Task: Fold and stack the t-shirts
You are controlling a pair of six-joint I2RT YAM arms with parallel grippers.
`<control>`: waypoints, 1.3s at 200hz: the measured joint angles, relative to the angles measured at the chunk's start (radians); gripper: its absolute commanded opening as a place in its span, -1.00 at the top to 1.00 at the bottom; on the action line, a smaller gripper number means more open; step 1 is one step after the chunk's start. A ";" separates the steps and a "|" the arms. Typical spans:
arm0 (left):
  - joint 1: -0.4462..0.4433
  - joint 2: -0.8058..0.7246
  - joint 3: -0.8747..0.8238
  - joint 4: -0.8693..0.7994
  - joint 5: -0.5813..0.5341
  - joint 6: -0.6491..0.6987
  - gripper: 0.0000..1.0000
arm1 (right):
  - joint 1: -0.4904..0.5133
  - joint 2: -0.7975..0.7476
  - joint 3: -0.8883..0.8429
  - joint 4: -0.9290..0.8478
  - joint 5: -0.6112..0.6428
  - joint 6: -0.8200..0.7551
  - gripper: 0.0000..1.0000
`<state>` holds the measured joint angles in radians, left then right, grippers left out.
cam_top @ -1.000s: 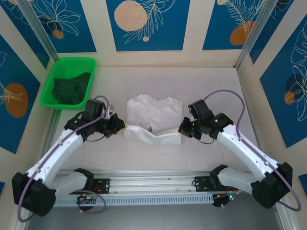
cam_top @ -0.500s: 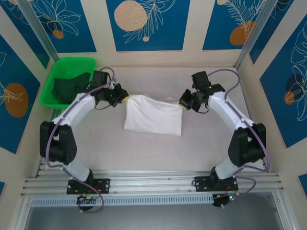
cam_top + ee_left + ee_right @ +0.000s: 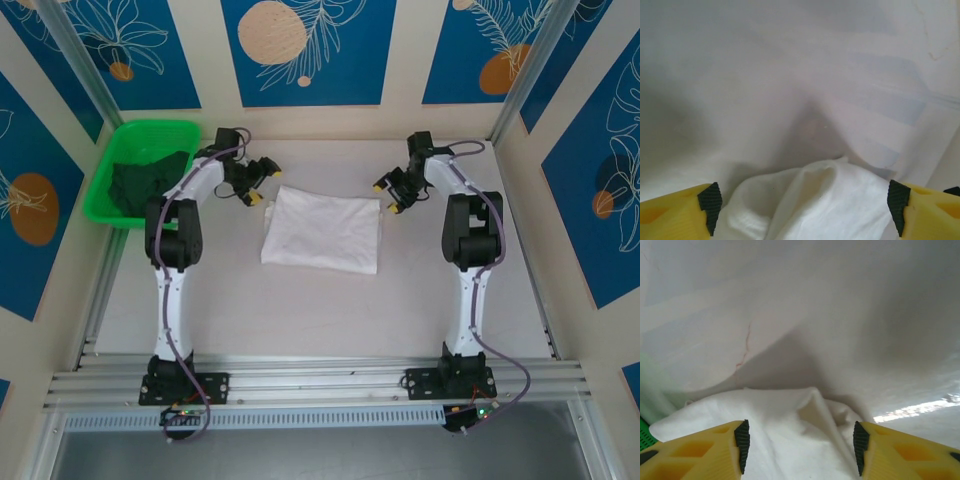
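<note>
The white t-shirt [image 3: 320, 230] lies folded in a flat rectangle in the middle of the table. My left gripper [image 3: 261, 181] sits at its far left corner and is open; in the left wrist view the corner of the white cloth [image 3: 830, 200] lies loose between the spread black pads [image 3: 709, 202]. My right gripper [image 3: 387, 196] is at the far right corner, also open, with a bunched corner of the white t-shirt [image 3: 780, 420] between its pads [image 3: 742, 445]. The dark green t-shirt [image 3: 148, 185] lies crumpled in the tray.
A bright green plastic tray [image 3: 120, 150] stands at the far left by the wall. Patterned blue and cream walls close in the back and both sides. A metal rail [image 3: 320, 385] runs along the near edge.
Both arms carried the shirt's near edge over to its far edge, folding it in half. Both grippers, shut on the cloth before, have opened and let it go.
</note>
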<state>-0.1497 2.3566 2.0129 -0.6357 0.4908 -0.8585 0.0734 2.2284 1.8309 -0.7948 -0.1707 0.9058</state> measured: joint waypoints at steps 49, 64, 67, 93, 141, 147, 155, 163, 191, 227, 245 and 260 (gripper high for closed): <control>-0.027 -0.439 -0.352 0.057 -0.155 0.032 -0.65 | 0.039 -0.408 -0.373 0.127 0.028 0.002 -0.15; -0.067 -0.570 -0.423 0.097 -0.190 0.046 -0.47 | 0.110 -0.510 -0.448 0.179 0.019 0.003 -0.11; -0.080 -0.587 -0.431 0.104 -0.193 0.043 -0.45 | 0.126 -0.523 -0.459 0.191 0.015 0.004 -0.10; -0.205 -0.623 -0.468 0.174 -0.208 0.085 -0.35 | 0.250 -0.541 -0.550 0.283 -0.014 0.021 -0.05; -0.305 -0.433 -0.610 0.241 -0.201 0.140 -0.36 | 0.314 -0.377 -0.645 0.328 -0.037 0.030 0.11; -0.304 -0.425 -0.649 0.246 -0.204 0.142 -0.36 | 0.317 -0.367 -0.659 0.328 -0.036 0.026 0.12; -0.303 -0.423 -0.706 0.248 -0.208 0.146 -0.38 | 0.320 -0.365 -0.679 0.327 -0.035 0.018 0.14; -0.302 -0.424 -0.756 0.253 -0.211 0.153 -0.39 | 0.320 -0.367 -0.695 0.323 -0.034 0.011 0.16; -0.300 -0.512 -0.886 0.342 -0.220 0.162 -0.44 | 0.320 -0.409 -0.765 0.356 -0.035 -0.021 0.18; -0.303 -0.668 -1.120 0.465 -0.222 0.159 -0.44 | 0.328 -0.529 -0.920 0.405 -0.034 -0.052 0.23; -0.302 -0.751 -1.218 0.500 -0.225 0.154 -0.44 | 0.344 -0.597 -0.977 0.403 0.000 -0.065 0.21; -0.302 -0.819 -1.273 0.486 -0.236 0.150 -0.41 | 0.363 -0.668 -1.022 0.399 0.029 -0.070 0.28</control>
<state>-0.4519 1.5379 0.7399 -0.1497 0.2546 -0.7082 0.4366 1.5600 0.8093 -0.3958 -0.1421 0.8360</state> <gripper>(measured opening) 0.719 0.391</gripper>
